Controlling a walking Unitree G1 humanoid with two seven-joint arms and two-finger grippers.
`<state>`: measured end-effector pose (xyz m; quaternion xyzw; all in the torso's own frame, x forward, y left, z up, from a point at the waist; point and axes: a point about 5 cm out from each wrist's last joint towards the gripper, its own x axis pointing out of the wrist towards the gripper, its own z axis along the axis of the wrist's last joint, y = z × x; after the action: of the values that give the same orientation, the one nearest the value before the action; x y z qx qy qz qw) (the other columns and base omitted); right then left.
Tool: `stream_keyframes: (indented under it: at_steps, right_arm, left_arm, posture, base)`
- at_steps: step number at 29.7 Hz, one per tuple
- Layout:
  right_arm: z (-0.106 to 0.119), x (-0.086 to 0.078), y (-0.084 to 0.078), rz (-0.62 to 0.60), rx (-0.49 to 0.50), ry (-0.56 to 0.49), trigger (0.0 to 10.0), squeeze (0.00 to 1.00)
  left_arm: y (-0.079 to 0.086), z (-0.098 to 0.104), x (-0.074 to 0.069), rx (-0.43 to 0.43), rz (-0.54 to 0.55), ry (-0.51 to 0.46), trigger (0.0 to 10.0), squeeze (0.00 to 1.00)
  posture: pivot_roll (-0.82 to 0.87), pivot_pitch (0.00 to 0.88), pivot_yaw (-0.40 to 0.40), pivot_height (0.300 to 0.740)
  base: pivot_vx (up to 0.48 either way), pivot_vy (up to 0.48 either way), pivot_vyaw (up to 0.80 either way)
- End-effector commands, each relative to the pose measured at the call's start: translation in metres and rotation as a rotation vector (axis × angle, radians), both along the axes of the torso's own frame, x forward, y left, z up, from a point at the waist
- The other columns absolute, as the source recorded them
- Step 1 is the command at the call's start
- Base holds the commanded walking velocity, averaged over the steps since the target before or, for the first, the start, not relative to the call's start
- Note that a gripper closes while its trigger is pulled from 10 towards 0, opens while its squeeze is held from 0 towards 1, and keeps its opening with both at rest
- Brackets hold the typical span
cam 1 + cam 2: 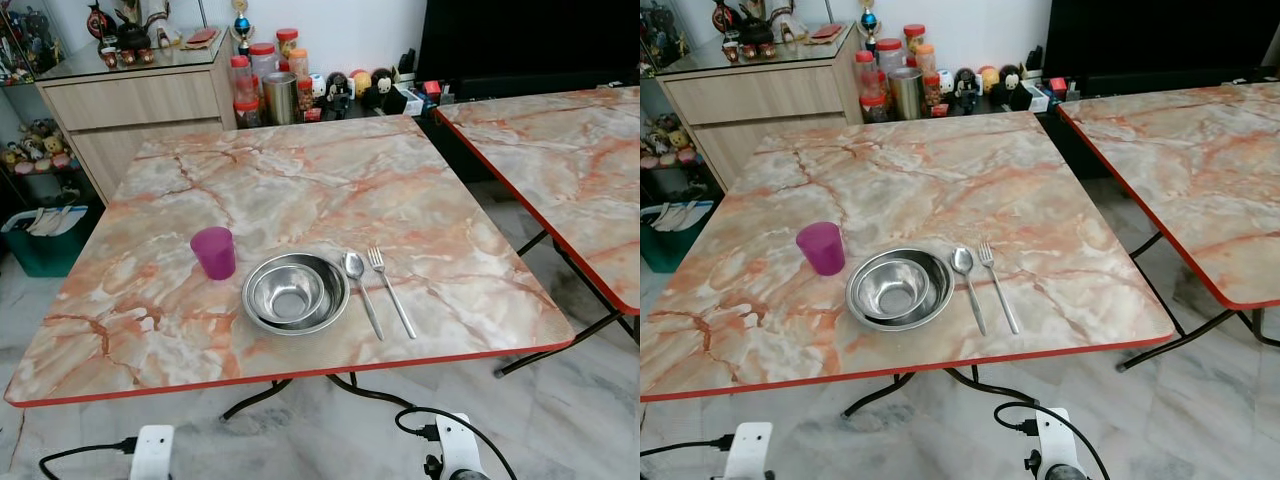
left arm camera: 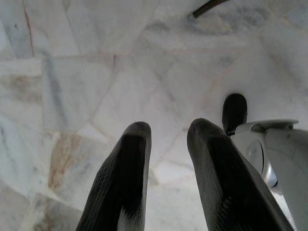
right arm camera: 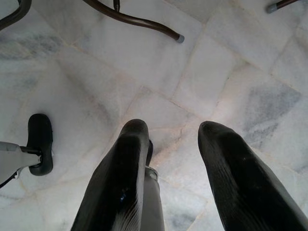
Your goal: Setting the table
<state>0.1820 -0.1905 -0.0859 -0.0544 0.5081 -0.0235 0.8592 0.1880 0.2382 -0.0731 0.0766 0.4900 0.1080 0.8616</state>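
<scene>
— Where the marble-patterned table point(image 1: 300, 190) stands on pale stone floor point(image 2: 72, 72), what's laid out?

— A purple cup point(image 1: 213, 252), a steel bowl point(image 1: 295, 292) beside it, then a spoon point(image 1: 361, 290) and fork point(image 1: 390, 290) side by side, all near the front edge. A second table point(image 1: 570, 160) is cut off at the right.

— And the grippers?

— Left gripper point(image 2: 166, 132) and right gripper point(image 3: 168, 130) hang over the floor, fingers parted, holding nothing.

— Behind?

— A cabinet point(image 1: 140, 105), jars and small figurines point(image 1: 350, 90), too small to identify.

purple cup point(image 1: 213, 251) upright | steel bowls point(image 1: 295, 291) nested, just right | spoon point(image 1: 361, 290), fork point(image 1: 389, 288) parallel beside
</scene>
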Motion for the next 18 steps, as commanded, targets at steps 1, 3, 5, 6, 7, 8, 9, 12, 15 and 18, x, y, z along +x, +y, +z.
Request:
stream_keyframes:
  at_steps: [1,3,5,6,7,8,9,12,15,18]
  right_arm:
    - [0.0028,0.0066,0.0024,0.011,0.007,-0.008,10.0,0.00]
    - [0.0024,0.0059,0.0029,0.005,0.014,-0.004,10.0,0.00]
    - [0.0019,0.0053,0.0039,-0.001,0.024,-0.002,10.0,0.00]
    - [0.0015,0.0048,0.0052,-0.010,0.030,-0.001,10.0,0.00]
    - [0.0013,0.0046,0.0060,-0.012,0.033,-0.001,10.0,0.00]
    - [0.0012,0.0044,0.0063,-0.010,0.034,0.000,10.0,0.00]
    - [0.0010,0.0040,0.0066,-0.008,0.035,0.001,10.0,0.00]
    - [0.0008,0.0036,0.0067,-0.007,0.036,0.004,10.0,0.00]
    - [0.0007,0.0032,0.0060,-0.003,0.032,0.006,10.0,0.00]
    - [0.0007,0.0032,0.0059,-0.003,0.032,0.006,10.0,0.00]
  left_arm:
    - [-0.0070,0.0007,0.0050,-0.010,-0.023,-0.015,10.0,0.00]
    - [-0.0097,0.0005,0.0057,-0.013,-0.032,-0.019,10.0,0.00]
    - [-0.0099,0.0003,0.0054,-0.009,-0.041,-0.019,10.0,0.00]
    - [-0.0091,0.0002,0.0049,-0.003,-0.050,-0.018,10.0,0.00]
    - [-0.0082,0.0002,0.0044,0.000,-0.054,-0.017,10.0,0.00]
    - [-0.0077,0.0001,0.0041,0.001,-0.053,-0.018,10.0,0.00]
    - [-0.0074,0.0000,0.0036,0.002,-0.052,-0.018,10.0,0.00]
    - [-0.0071,-0.0003,0.0028,0.003,-0.050,-0.020,10.0,0.00]
    - [-0.0087,-0.0015,0.0012,0.004,-0.054,-0.017,10.0,0.00]
    - [-0.0090,-0.0020,0.0003,0.004,-0.056,-0.015,10.0,0.00]
  posture:
    - [0.09,0.000,0.037,0.740]
    - [0.09,0.000,0.038,0.740]
    - [0.09,0.000,0.042,0.740]
    - [0.10,0.000,0.046,0.740]
    - [0.10,0.000,0.046,0.740]
    - [0.11,0.000,0.047,0.740]
    - [0.11,0.000,0.043,0.740]
    - [0.12,0.000,0.041,0.740]
    - [0.13,0.000,0.036,0.740]
    - [0.13,0.000,0.036,0.740]
  base:
    - [0.000,0.000,0.80]
    - [0.000,0.000,0.67]
    - [0.000,0.000,0.27]
    - [0.000,0.000,0.00]
    - [0.000,0.000,0.00]
    - [0.000,0.000,0.00]
    - [0.000,0.000,0.00]
    - [0.000,0.180,0.00]
    - [0.000,0.351,0.00]
    - [0.000,0.382,0.00]
